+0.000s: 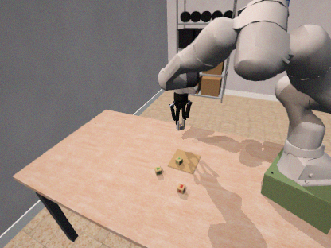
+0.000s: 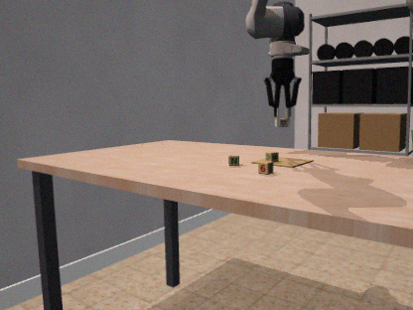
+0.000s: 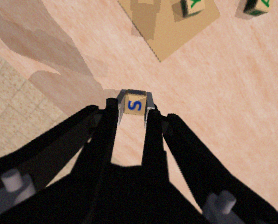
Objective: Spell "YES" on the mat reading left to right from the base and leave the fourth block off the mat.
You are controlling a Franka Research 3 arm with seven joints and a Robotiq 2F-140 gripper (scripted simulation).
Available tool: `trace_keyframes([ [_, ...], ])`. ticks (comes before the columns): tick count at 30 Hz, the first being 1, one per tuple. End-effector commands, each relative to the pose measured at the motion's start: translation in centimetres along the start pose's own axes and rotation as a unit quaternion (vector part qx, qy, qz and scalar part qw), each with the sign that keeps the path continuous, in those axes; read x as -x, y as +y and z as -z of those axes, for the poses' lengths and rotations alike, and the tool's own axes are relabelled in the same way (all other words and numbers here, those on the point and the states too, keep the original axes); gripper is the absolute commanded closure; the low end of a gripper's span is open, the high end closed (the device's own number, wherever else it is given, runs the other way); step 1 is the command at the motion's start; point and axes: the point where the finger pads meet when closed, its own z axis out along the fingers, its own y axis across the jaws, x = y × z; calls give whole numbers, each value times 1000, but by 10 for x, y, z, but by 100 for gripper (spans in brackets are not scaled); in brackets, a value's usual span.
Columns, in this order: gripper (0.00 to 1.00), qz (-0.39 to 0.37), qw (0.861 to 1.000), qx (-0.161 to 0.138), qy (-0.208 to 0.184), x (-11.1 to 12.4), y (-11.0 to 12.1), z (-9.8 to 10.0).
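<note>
My gripper (image 1: 181, 126) is shut on the S block (image 3: 133, 104), a tan cube with a blue S, and holds it high above the far side of the table; it also shows in the exterior view (image 2: 283, 122). The tan mat (image 1: 184, 160) lies flat below, with one block with a green letter (image 1: 179, 160) on it. A block with a green N (image 2: 233, 161) sits off the mat to the left (image 1: 158, 170). A block with a red letter (image 1: 181, 187) sits off the mat toward the front.
The robot's green base (image 1: 296, 189) stands at the table's right. A metal shelf with boxes (image 2: 362, 77) stands behind the table. The table's far edge is close behind the gripper.
</note>
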Motion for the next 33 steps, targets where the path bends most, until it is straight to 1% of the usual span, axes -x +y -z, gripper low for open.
trace_keyframes([
  [1, 84, 69, 998, -3, -3, -2, 0, 0],
  [7, 84, 113, 994, -3, -2, -7, 1, 0],
  [9, 84, 113, 994, -3, -2, -7, 1, 0],
  [10, 84, 132, 991, -3, -2, -9, 1, 0],
  [24, 84, 233, 973, -3, -1, -20, 3, 0],
  [26, 84, 233, 973, -3, -1, -20, 3, 0],
  [27, 84, 252, 968, -3, 0, -22, 4, 0],
  [33, 84, 295, 955, -2, 0, -27, 4, 0],
])
